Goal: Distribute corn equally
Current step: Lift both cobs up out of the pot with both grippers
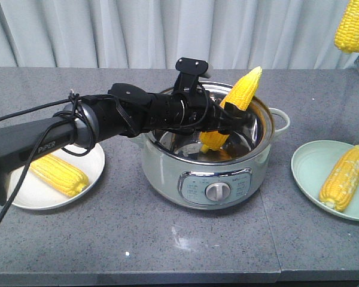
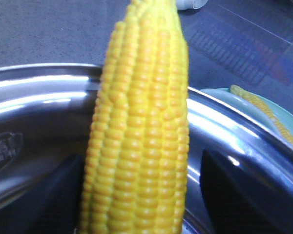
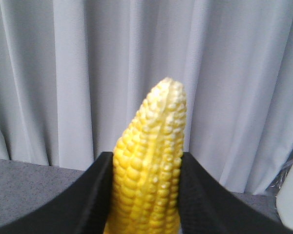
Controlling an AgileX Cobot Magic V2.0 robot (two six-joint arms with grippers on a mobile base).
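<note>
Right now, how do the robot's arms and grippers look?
The left arm is a grey tube marked PIPER in white, black toward the wrist, with black cables looped around it. The right gripper has broad matte black fingers.

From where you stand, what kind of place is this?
Probably a staged kitchen setup in a lab: an electric cooker on a grey counter, corn on plates beside it, and a plain curtain behind.

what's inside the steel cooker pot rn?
One bright yellow corn cob, tilted, lower end inside the pale green, steel-lined electric cooker pot, clamped by the black left gripper. The arm and front wall hide the pot floor, but no other cob is in sight.
</note>
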